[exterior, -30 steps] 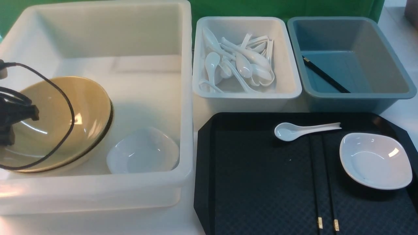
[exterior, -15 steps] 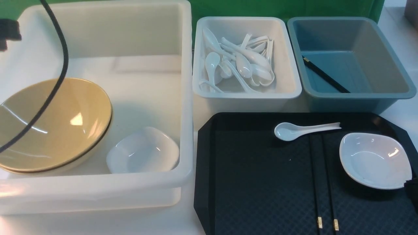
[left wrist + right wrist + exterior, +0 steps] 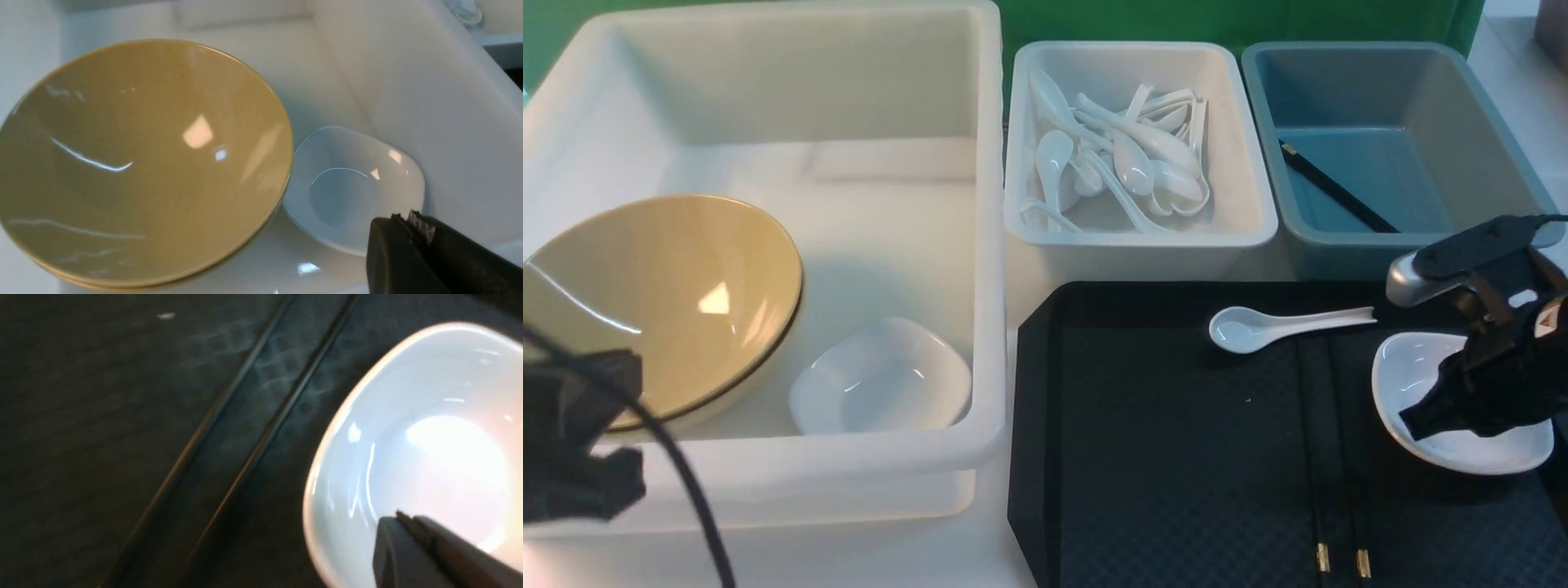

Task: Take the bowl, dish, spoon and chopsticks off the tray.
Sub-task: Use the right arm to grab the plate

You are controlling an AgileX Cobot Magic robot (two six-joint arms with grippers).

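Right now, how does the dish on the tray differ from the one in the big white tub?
The tray dish lies on the black tray under the right tool; the tub dish sits in the white tub beside the bowl, uncovered. Both are white, glossy, empty.

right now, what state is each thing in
bowl, in the big tub, empty
dish, upright on the tray, empty
spoon, lying on the tray, scoop up
chopsticks, flat on the tray, side by side
left gripper, shut, holding nothing
right gripper, shut, over the dish
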